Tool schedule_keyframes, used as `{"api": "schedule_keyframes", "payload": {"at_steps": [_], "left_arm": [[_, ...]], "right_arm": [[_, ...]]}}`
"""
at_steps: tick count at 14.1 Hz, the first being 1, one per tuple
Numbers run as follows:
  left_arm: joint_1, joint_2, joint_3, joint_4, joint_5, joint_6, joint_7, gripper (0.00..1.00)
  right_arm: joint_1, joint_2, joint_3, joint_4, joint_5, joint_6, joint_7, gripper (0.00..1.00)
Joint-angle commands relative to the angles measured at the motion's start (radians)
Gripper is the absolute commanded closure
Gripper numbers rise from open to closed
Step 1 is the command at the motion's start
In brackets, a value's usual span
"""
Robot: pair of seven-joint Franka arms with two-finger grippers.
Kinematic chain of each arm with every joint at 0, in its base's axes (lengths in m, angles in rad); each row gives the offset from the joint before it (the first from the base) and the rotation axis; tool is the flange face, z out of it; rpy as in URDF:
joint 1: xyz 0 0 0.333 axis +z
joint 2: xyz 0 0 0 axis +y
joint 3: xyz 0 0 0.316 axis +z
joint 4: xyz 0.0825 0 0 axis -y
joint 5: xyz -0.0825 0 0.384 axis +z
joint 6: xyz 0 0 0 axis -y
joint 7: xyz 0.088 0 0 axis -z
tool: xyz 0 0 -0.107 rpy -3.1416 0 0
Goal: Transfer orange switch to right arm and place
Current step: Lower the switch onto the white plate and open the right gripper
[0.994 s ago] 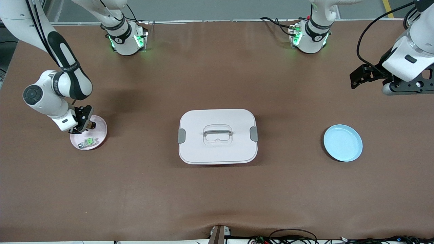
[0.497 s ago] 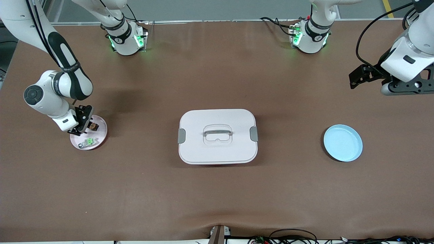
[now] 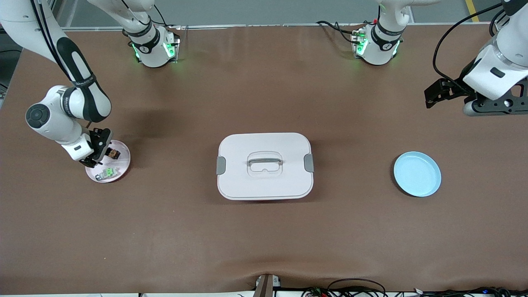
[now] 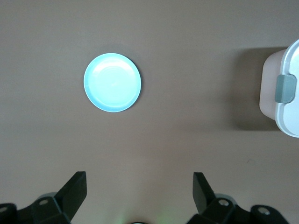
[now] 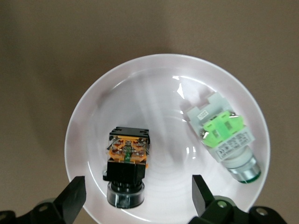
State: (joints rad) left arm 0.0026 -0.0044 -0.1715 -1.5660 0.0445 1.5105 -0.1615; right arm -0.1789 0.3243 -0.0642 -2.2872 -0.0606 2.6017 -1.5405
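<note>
Front view: my right gripper (image 3: 95, 149) sits at the left of the frame, low over the pink plate (image 3: 122, 165). One second ago its fingers were pressed together on the orange switch (image 3: 112, 154); they have since spread wide, and the switch lies free on the plate, just beside the green switch (image 3: 108, 172). Judgement: the release is made, so the placing step looks complete and only a retreat remains. My left gripper (image 3: 438, 94) waits at the right edge of the frame, raised above bare table, well apart from the blue plate (image 3: 417, 174) at lower right; the white lidded box (image 3: 264, 166) occupies the centre. Left wrist view: the left fingers (image 4: 74, 189) stand spread and hold nothing; the blue plate lies at upper left, a corner of the lidded box at the right edge. Right wrist view: the right fingers (image 5: 74, 196) stand spread at the bottom corners of the frame, with the orange switch (image 5: 126, 163) lying between them at lower centre on the pink plate, touching neither, and the green switch (image 5: 224, 135) at centre right.
</note>
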Motion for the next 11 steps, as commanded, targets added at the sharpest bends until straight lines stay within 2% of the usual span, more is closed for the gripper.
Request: {"api": "schedule_keyframes", "payload": {"at_steps": [1, 5, 11], "left_arm": [[-0.004, -0.029, 0.009, -0.02, -0.017, 0.008, 0.017, 0.0], [-0.004, -0.026, 0.009, -0.02, -0.017, 0.008, 0.017, 0.0], [-0.004, -0.029, 0.009, -0.02, -0.017, 0.008, 0.017, 0.0]], "right_arm": [[-0.01, -0.057, 0.02, 0.027, 0.043, -0.104, -0.003, 0.0], [0.006, -0.082, 0.018, 0.109, 0.134, -0.296, 0.025, 0.0], [0.024, -0.11, 0.02, 0.143, 0.137, -0.356, 0.216, 0.0]]}}
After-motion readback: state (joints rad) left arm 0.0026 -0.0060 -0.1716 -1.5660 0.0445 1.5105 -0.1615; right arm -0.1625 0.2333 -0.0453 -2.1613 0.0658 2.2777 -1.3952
